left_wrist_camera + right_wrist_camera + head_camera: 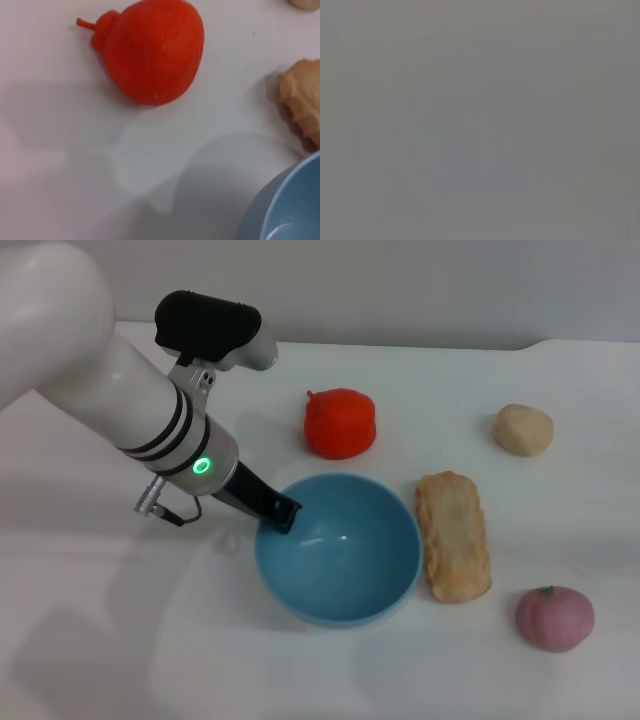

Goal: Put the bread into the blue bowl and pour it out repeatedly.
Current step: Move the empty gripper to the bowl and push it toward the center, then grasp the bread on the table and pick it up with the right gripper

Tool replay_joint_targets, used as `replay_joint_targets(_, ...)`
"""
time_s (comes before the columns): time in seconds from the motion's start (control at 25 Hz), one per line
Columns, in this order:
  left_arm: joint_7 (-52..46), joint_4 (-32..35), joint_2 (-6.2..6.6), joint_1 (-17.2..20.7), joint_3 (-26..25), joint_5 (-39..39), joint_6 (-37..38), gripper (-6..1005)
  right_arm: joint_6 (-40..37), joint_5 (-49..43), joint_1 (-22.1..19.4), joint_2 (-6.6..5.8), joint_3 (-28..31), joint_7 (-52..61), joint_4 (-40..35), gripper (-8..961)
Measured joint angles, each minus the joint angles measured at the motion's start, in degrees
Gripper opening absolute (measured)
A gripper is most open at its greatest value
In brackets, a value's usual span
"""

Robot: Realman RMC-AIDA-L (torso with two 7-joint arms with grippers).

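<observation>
The main risk, as I judged it, lay at the rim of the blue bowl (340, 550): the left gripper (280, 512) sat right at the rim's edge on the robot's left side, its dark finger appearing to touch or hook that rim, and any careless pull or lift from there could have tipped or slid the bowl sideways. A slide toward the robot's right would have pushed the bowl into the bread (453, 535), which lay flat on the white table (120, 640) just beside the bowl on that side, close enough to be shoved away. The gripper was nearly closed; whether it was clamped on the rim, I could not tell. The bowl itself was upright and held nothing; only a gloss showed on its inner floor. Beyond the bowl sat a red tomato-like object (340, 423), near it but apart. A beige ball (523, 429) lay farther off past the bread, and a pink round fruit (555, 618) lay near the bread's closer end. The right gripper was nowhere visible.
</observation>
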Motion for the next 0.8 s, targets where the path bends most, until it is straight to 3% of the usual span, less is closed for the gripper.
replay_joint_targets(0.16,-0.25,-0.23,-0.17,-0.39,-1.83,-3.47,-1.47,4,1.57,0.35,-0.54,-0.18,-0.07,6.32,-1.14,351)
replay_joint_targets(0.32,-0.3,-0.65,-0.15,-0.49,-2.81,-8.82,-4.69,3,7.65,-2.42,-2.22,-0.86,-1.95,25.24,-6.07,350)
replay_joint_targets(0.48,-0.33,-0.22,-0.01,-0.06,-2.84,-9.78,-7.36,3,9.9,-14.42,-4.52,-3.06,-3.09,50.49,-9.91,350)
replay_joint_targets(0.64,-0.34,-0.29,0.15,0.04,-2.84,-9.64,-9.12,3,3.8,-28.69,-6.7,-5.42,-3.14,71.75,-12.74,349)
replay_joint_targets(0.8,-0.18,-0.25,0.4,0.47,-2.84,-9.27,-9.69,3,-1.6,-48.74,-7.46,-7.26,-3.13,88.83,-18.59,349)
